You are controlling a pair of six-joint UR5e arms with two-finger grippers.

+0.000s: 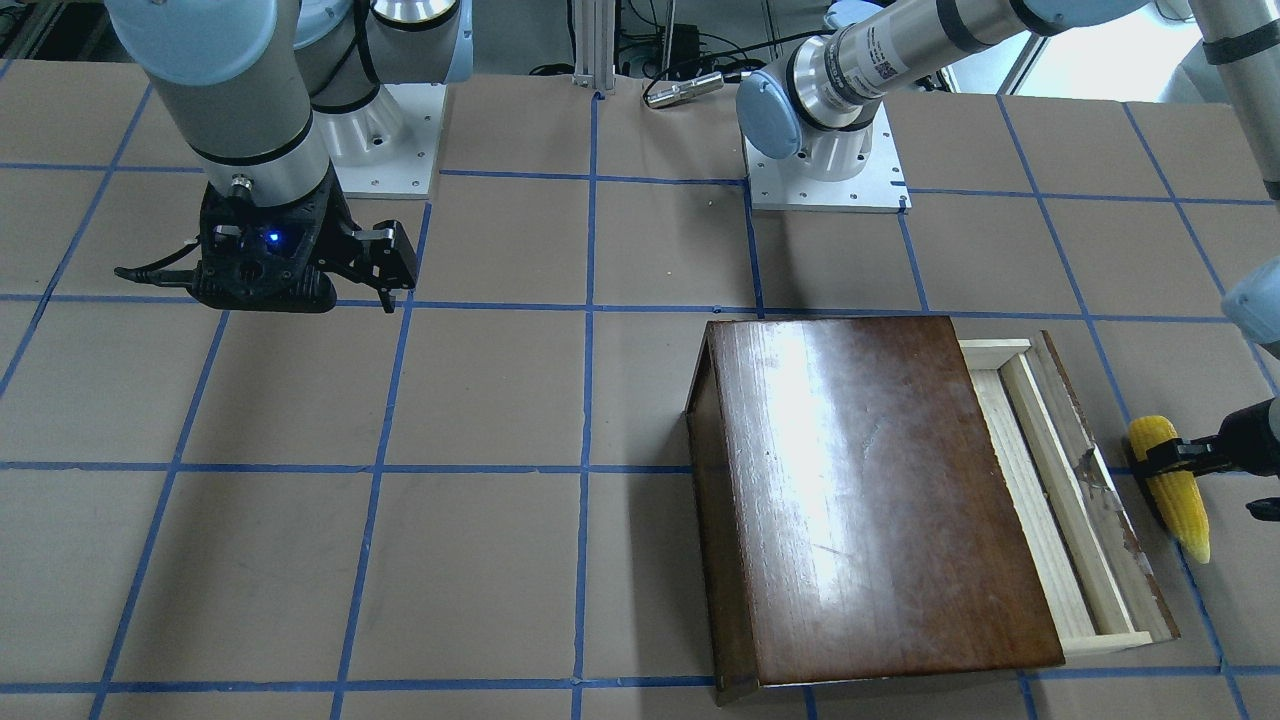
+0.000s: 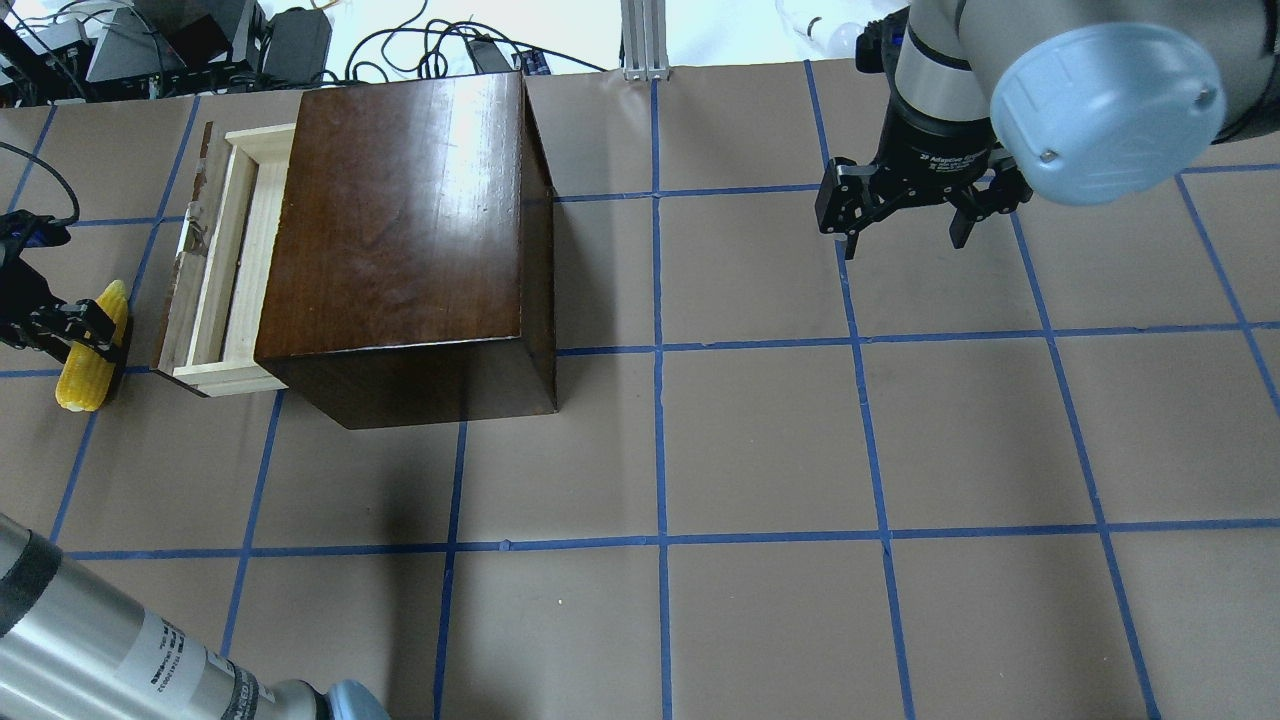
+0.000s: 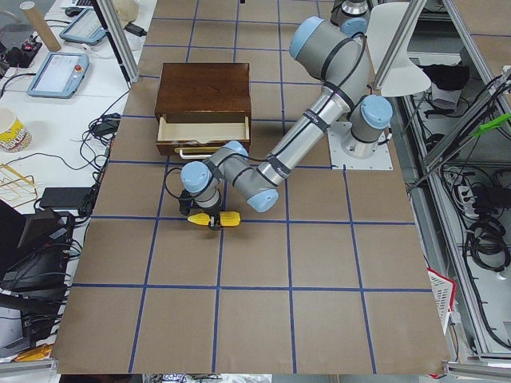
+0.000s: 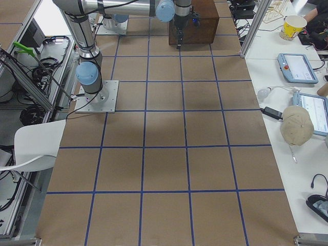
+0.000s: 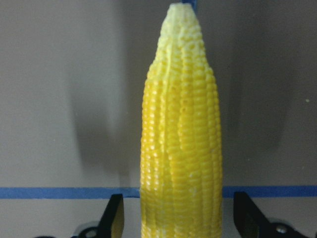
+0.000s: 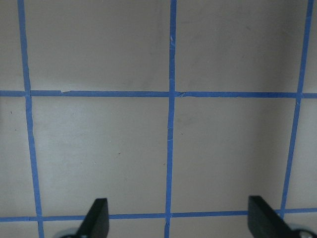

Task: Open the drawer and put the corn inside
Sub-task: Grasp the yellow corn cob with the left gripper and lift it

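Saw left hand (image 5: 178, 213) spread astride corn (image 1: 1175, 500), fingers clear of it, on surface (image 1: 480, 400) just beside partly pulled-out drawer (image 1: 1050, 500). Found right hand (image 2: 903, 238) wide, well apart.

Your left arm (image 3: 311, 128) is stretched way out and low, wrist bent so the left gripper (image 5: 179, 220) points down at the tabletop (image 2: 760, 440), jaws spread. Your right arm (image 2: 940, 60) hangs its right gripper (image 2: 905, 238) straight down, clear above the tabletop, jaws wide apart too
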